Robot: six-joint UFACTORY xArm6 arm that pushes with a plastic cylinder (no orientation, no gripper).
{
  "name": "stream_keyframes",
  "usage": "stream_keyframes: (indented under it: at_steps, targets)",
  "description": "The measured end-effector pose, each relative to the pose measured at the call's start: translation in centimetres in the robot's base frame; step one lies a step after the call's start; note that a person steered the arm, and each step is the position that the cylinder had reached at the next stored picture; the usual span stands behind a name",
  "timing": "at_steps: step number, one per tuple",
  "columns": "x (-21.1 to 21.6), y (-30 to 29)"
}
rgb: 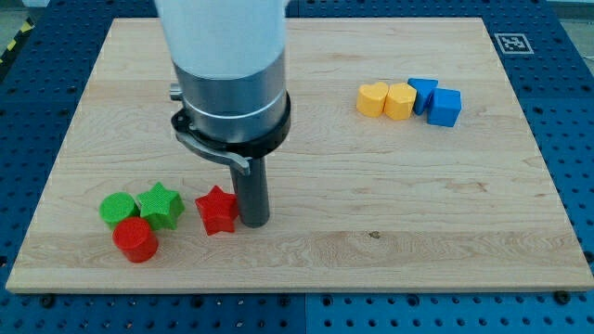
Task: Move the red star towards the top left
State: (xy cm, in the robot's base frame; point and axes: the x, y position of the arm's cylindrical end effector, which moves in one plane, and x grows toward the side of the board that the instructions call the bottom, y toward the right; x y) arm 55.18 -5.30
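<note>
Red star (pixel 217 210) sat near the board's (pixel 306 88) bottom left, with my tip (pixel 253 224) touching or just beside its right edge. No pincer here, just a bare rod holding nothing, so it's push-only. Looked like a light, rigid little block that'd probably slide easily but spin if nudged off-centre; I'd push from its lower right. Count: one red star, one red cylinder (pixel 135 239), one green star (pixel 160 205), one green cylinder (pixel 117 208), two yellow blocks (pixel 387 99), two blue blocks (pixel 436 101).
</note>
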Motion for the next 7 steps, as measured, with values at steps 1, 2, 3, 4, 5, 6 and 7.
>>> stream_keyframes:
  at_steps: [1, 2, 3, 4, 5, 6, 7]
  targets:
    - [3.4, 3.4]
    - [6.0, 2.0]
    - [3.0, -3.6]
    - [1.8, -5.8]
    - [1.0, -5.8]
    - [-1.6, -4.0]
    - [-4.4, -2.9]
